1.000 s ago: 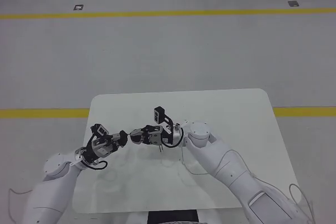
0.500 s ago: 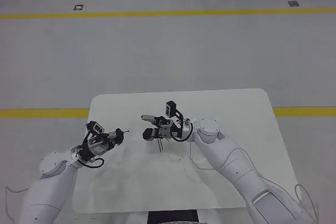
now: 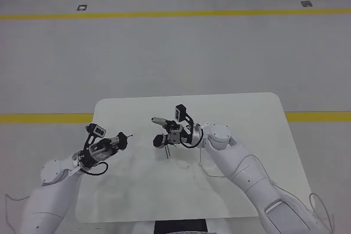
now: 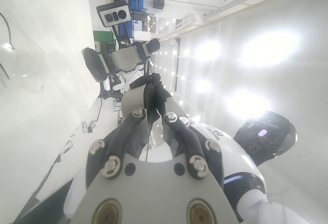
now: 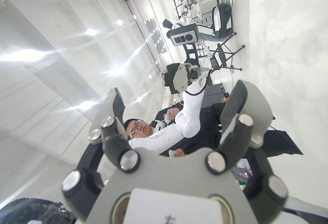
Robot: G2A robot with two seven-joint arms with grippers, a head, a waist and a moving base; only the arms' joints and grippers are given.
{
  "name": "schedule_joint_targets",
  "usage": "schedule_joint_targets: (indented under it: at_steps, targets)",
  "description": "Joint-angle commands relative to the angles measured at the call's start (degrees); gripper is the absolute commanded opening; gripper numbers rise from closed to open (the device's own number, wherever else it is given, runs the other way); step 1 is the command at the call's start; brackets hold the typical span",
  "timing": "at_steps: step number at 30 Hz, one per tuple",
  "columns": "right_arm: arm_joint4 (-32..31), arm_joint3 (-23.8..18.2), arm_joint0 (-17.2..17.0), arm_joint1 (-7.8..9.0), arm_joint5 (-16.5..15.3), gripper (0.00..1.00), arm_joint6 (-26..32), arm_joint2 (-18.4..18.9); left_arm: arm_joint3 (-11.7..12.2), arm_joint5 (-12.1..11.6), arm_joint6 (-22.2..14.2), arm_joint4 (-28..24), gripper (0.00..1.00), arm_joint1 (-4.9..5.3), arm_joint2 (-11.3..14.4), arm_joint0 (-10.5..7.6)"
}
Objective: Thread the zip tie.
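My left gripper (image 3: 123, 140) (image 4: 153, 84) hangs over the table's left side, shut on a thin black zip tie (image 4: 148, 130). The tie's strap runs back between the fingers toward the wrist, and a short tip (image 3: 130, 137) sticks out toward the right arm. My right gripper (image 3: 159, 130) (image 5: 176, 101) is held mid-table a short gap to the right, facing the left one. It is open with nothing between its fingers. In the left wrist view the right gripper (image 4: 120, 60) appears farther off with its jaws spread. In the right wrist view the left gripper (image 5: 182, 76) sits straight ahead.
The white table (image 3: 245, 117) has rounded corners. Thin black strands (image 3: 165, 153) lie on it just below the right gripper. Floor with yellow lines surrounds the table.
A second ago both grippers met over the left part of the table. The right gripper has since opened and backed off to the right, and the left gripper drew back to the left, still gripping the zip tie.
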Motion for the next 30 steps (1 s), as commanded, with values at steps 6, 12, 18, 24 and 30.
schedule_joint_targets:
  at_steps: [6,12,18,24,30]
  targets:
    - [0.0,0.0,0.0,0.0,0.0,1.0,0.0,0.0,2.33,-0.04,-5.83,-0.97,0.0,-1.87,-6.81,-1.88]
    - [0.0,0.0,0.0,0.0,0.0,1.0,0.0,0.0,1.29,-0.04,-5.83,0.68,0.0,-2.82,-8.02,-1.58]
    - [-18.44,-6.27,0.95,1.63,5.07,1.0,-7.61,-1.15,1.29,-0.04,-5.83,0.68,0.0,-2.82,-8.02,-1.58]
    - [-36.26,-14.47,1.4,3.51,14.54,1.0,-7.12,-3.06,1.29,-0.04,-5.83,0.68,0.0,-2.82,-8.02,-1.58]
    - [-47.19,-16.4,2.83,3.96,17.22,1.0,-3.75,-6.81,1.29,-0.04,-5.83,0.68,0.0,-2.82,-8.02,-1.58]
